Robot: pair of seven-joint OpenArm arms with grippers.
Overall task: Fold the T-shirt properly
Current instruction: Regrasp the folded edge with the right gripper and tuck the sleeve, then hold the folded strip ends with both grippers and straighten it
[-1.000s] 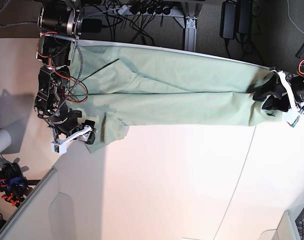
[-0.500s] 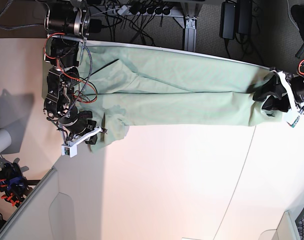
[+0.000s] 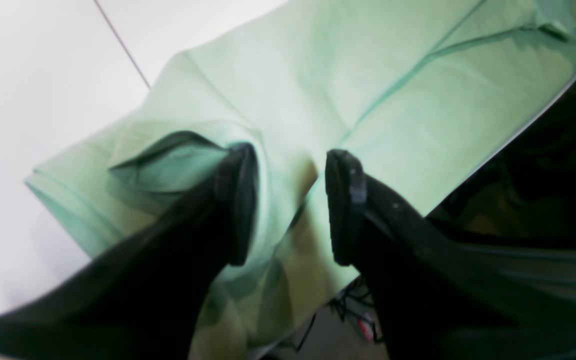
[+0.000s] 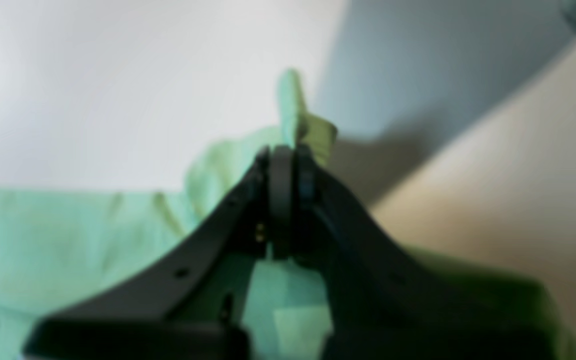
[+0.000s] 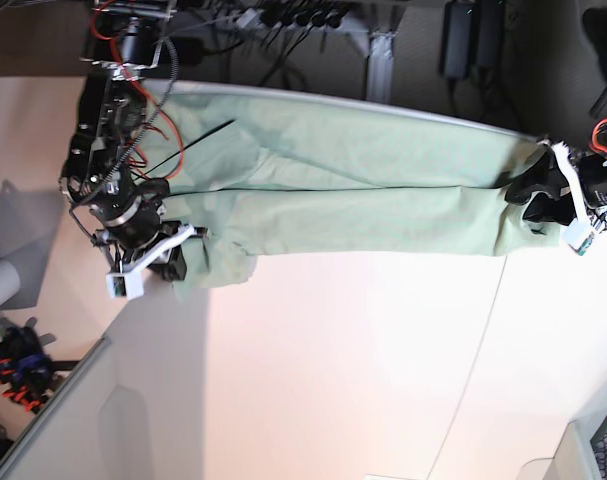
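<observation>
The right claw (image 5: pixel 168 262), pinched on the shirt (image 5: pixel 363 170) edge, has drawn in; the left claw (image 5: pixel 539 197) stays open astride the hem. Shirt stretched across the table (image 5: pixel 363 380), probably ready for folding.

- The T-shirt (image 5: pixel 353 180) stretches across the far side of the table (image 5: pixel 363 380).
- Open tabletop lies on the near side.
- A robot arm stands at each end of the cloth.
- Cables (image 5: pixel 283 20) crowd the far edge.
</observation>
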